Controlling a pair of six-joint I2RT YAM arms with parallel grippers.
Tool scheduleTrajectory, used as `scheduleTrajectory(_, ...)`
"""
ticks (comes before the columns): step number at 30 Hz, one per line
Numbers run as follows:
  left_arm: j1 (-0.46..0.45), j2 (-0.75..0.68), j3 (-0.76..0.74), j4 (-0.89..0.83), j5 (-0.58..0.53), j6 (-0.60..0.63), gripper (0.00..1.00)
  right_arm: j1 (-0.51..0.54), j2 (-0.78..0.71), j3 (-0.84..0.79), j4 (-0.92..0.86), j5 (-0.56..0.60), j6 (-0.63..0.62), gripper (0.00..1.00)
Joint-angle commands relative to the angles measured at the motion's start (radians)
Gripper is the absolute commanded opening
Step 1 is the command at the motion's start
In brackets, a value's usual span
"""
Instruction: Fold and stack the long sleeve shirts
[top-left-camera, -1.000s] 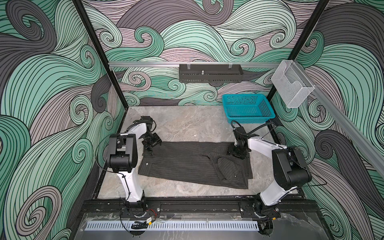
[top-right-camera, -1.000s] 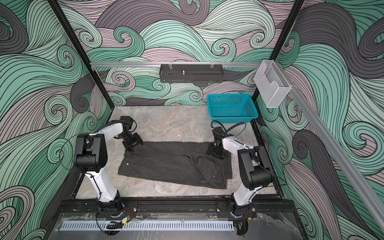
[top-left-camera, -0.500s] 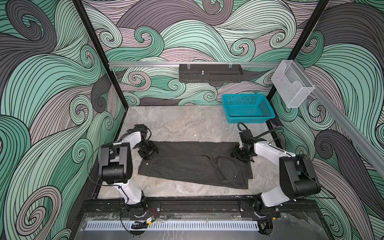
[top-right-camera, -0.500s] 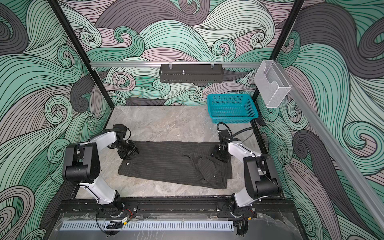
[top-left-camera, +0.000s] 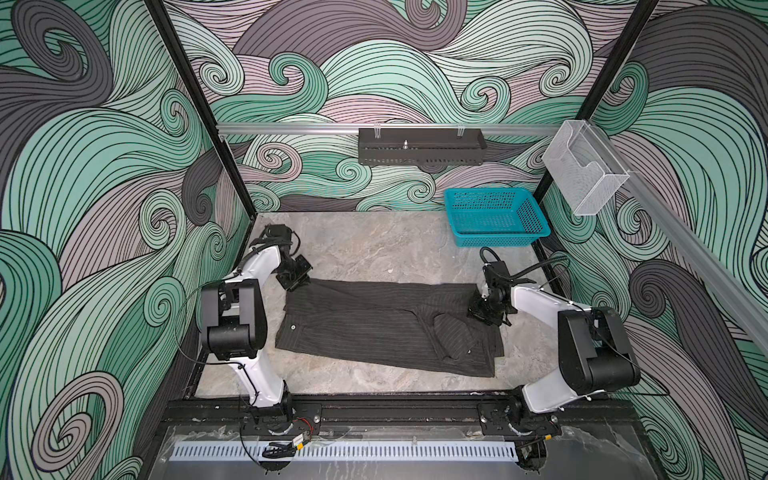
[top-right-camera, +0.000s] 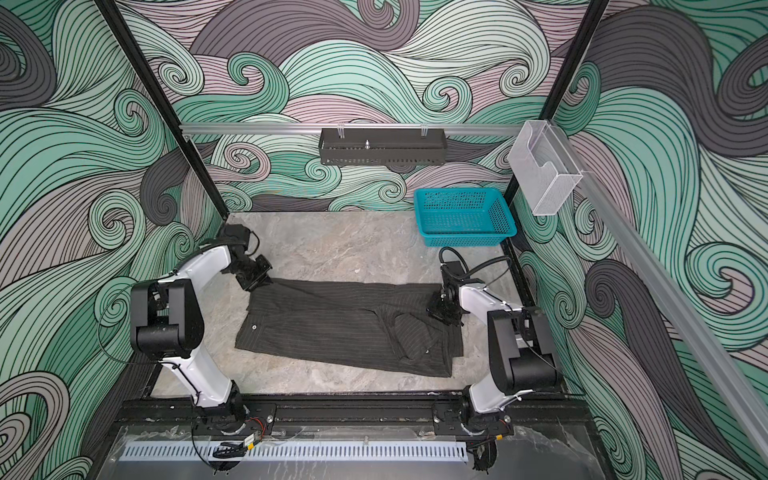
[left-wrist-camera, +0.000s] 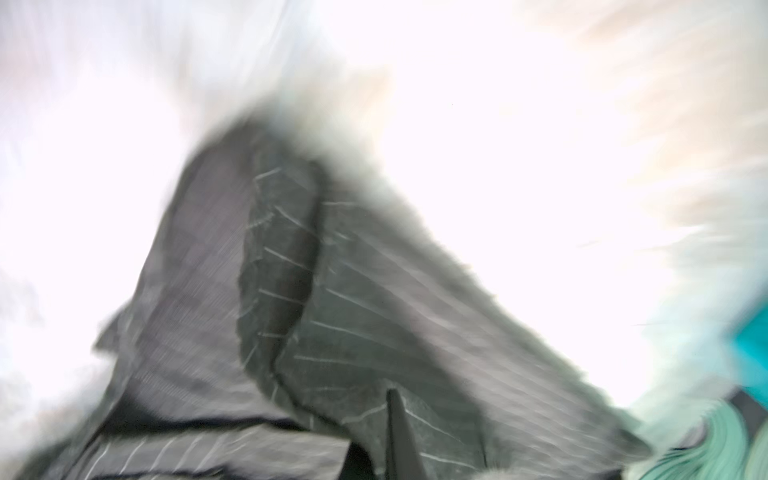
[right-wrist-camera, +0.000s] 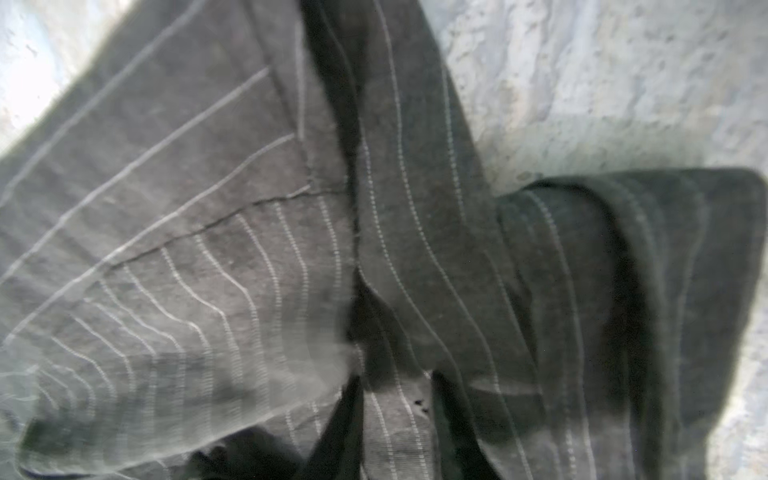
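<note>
Shirt (top-left-camera: 386, 328), L hand (top-left-camera: 304, 286) clamped on corner, only wrist cam shows R hand (right-wrist-camera: 395, 390) astride it, grip unclear

Desk (top-left-camera: 374, 249): grey marbled slab, seen in both top views. Bare stone across the far middle, along the near strip and down both sides.

Lying directly on it:
- Shirt (top-left-camera: 386, 328), dark with pale pinstripes. Spread mostly flat over the centre, long axis left to right. Near edge slanting nearer toward the right end. Small pale button (top-left-camera: 293, 327) near the left end. Cloth doubled over and rumpled on the right part.
- Basket (top-left-camera: 494, 216), teal mesh, in the far right corner. Upright, well apart from the shirt, bare desk between.

Right wrist view: pinstriped folds over the same stone. Left wrist view partly blurred, pinstriped cloth at the fingers.
</note>
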Motion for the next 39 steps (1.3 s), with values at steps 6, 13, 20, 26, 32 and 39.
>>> scheduleTrajectory(6, 0.002, 0.051, -0.020, 0.013, 0.013, 0.041, 0.00, -0.002, 0.047, -0.004, -0.029, -0.003, -0.021, 0.18)
scheduleTrajectory(13, 0.026, 0.036, -0.214, 0.054, -0.054, -0.001, 0.00, -0.002, 0.058, 0.009, -0.054, 0.004, -0.037, 0.12)
scheduleTrajectory(20, 0.076, 0.031, -0.248, 0.044, -0.125, -0.045, 0.11, -0.003, 0.051, 0.000, -0.064, 0.020, -0.051, 0.08)
scheduleTrajectory(26, 0.095, -0.046, -0.189, -0.032, -0.205, -0.027, 0.41, -0.005, 0.015, 0.007, -0.091, 0.037, -0.063, 0.07)
scheduleTrajectory(32, 0.053, -0.182, -0.170, -0.069, -0.112, 0.074, 0.57, 0.005, -0.126, 0.040, -0.156, 0.020, -0.098, 0.32)
scheduleTrajectory(39, -0.173, -0.400, -0.311, -0.057, -0.055, 0.082, 0.59, 0.024, -0.343, -0.001, -0.302, -0.006, -0.079, 0.50)
